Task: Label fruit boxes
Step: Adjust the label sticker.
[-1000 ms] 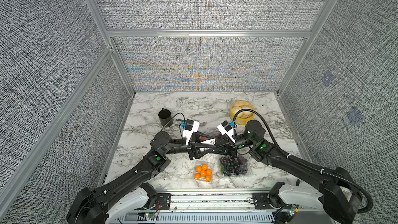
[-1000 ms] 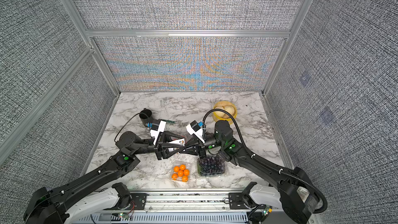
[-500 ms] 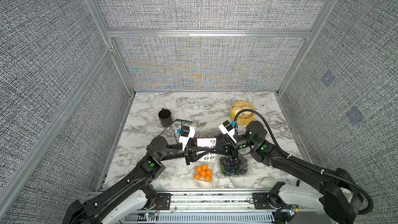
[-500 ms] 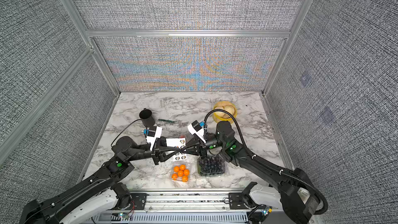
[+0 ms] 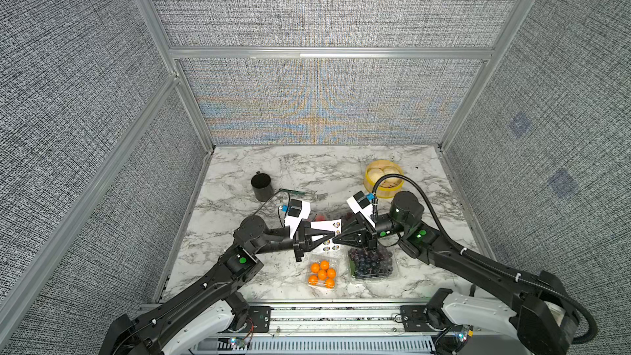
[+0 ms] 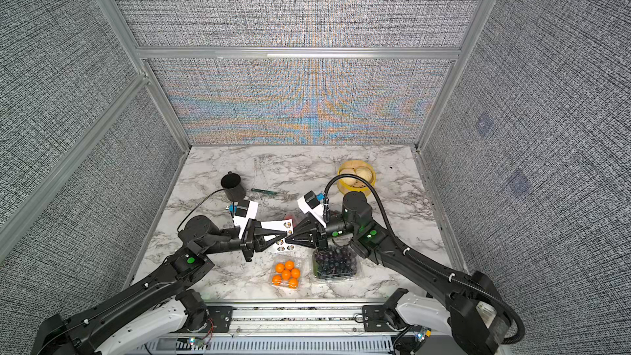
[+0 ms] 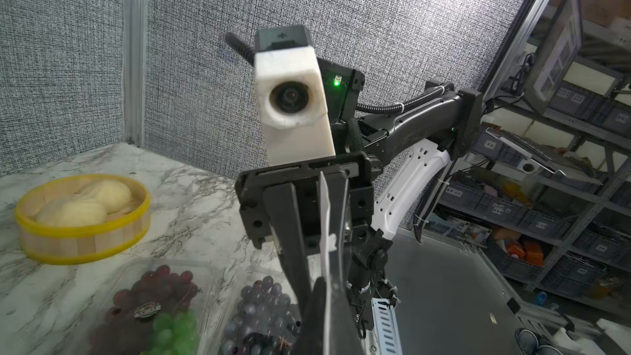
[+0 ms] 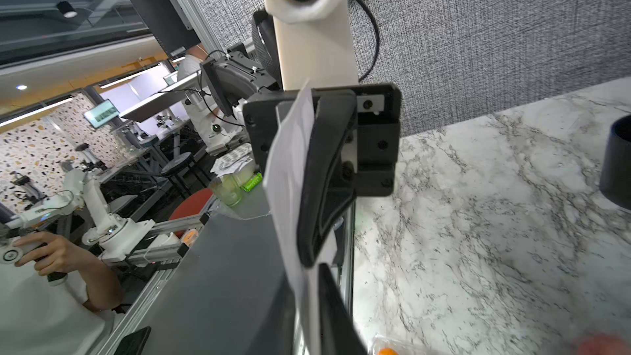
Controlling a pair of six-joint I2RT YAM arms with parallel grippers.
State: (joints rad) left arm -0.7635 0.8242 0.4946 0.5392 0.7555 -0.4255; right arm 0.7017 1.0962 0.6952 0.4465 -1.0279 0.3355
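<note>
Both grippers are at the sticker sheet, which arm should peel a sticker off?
Right, I'd say. The left gripper is shut on the sticker sheet, holding it up, so it's busy. The right gripper has its tips at the sheet's sticker end, and the dark grape box lies close beside it.

Both top views look steeply down over the whole table (image 5: 307,165); wrist cameras face each other closely across the paper (image 7: 326,227)

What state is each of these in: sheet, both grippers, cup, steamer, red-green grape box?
Sheet: held in the air.
Left gripper: shut on the sheet.
Right gripper: slightly open around the sheet.
Cup: upright.
Steamer: uncovered, holding buns.
Red-green grape box: sticker on top.
</note>
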